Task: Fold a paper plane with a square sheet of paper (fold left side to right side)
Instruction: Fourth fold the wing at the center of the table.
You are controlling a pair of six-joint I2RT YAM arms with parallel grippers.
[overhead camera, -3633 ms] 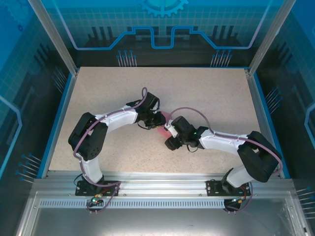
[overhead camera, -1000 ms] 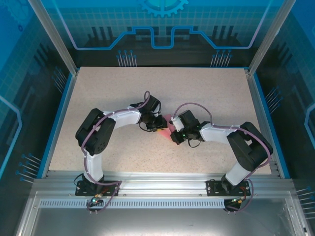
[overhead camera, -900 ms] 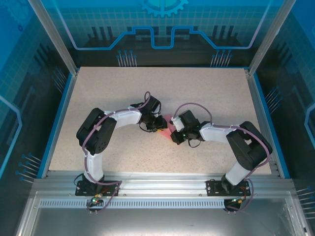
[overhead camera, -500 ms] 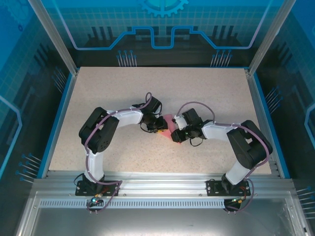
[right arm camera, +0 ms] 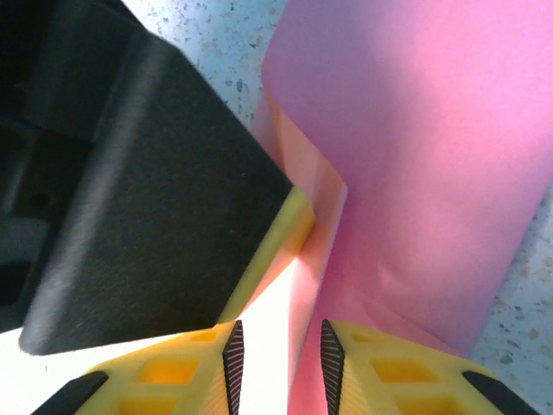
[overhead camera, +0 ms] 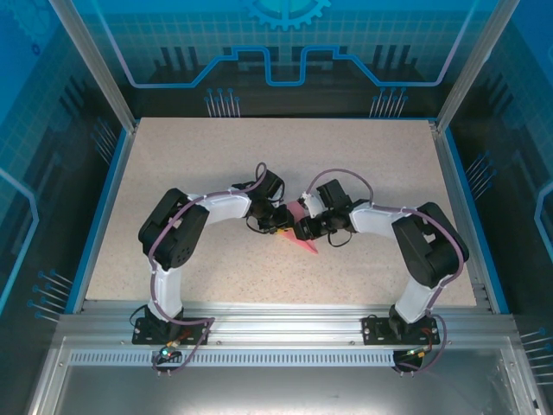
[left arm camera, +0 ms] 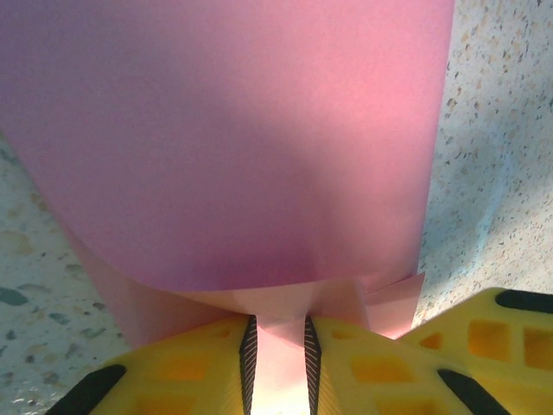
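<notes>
Folding is under way but not finished, as I judge it. The square sheet of paper [overhead camera: 305, 245] sits at the middle of the surface [overhead camera: 190, 164], caught between the two grippers, with a pointed pink tip poking out toward the near edge. That point, and the stacked layers at the paper's near edge in the left wrist view, suggest some of the plane's folds are already in place.

The left gripper [left arm camera: 276, 333] has its jaws drawn close on the near edge of the paper [left arm camera: 233, 138], pinching the layers there. Above the pinch the top layer bulges up in a soft, rounded arch over the flatter layer below, so the side-to-side fold is a curl and not yet a crease. A small flap juts out just right of the pinch.

The right gripper [right arm camera: 281, 341] has its jaws near together with paper [right arm camera: 415, 156] between them. The glare at the pads washes out some detail, but a gap still shows between them, so it is not a pinch yet. The left gripper's dark body [right arm camera: 147, 190] is right beside it, nearly touching. In the top view the two grippers [overhead camera: 283, 226] [overhead camera: 302, 230] meet head-on over the sheet.

What is left, in my view: bringing the raised layer fully across, lining up the edges, and pressing the centre crease flat.

As for holders, the paper rests on the bare surface itself, not inside anything.
</notes>
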